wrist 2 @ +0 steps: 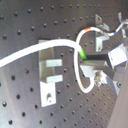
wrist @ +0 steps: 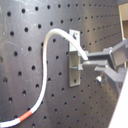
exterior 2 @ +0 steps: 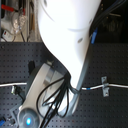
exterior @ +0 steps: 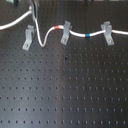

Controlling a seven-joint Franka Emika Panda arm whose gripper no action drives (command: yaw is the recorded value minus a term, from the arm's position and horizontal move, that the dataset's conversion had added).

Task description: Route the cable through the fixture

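Gripper (wrist 2: 86,64) clamped on 1 cable (exterior: 50,33) by fixture (exterior: 28,38), 3 grey clips total

Beside the dull grey metal fingers (wrist 2: 95,58), the cable (wrist 2: 30,53) looked smooth, white and plastic-sheathed, the fixture (wrist 2: 50,75) beyond them was matt grey bent metal, and the perforated table (exterior: 65,95) behind showed a matt black finish.

No text, label, brand or number can be read in any view. The cable (exterior: 75,34) carries only plain red, blue and green bands.
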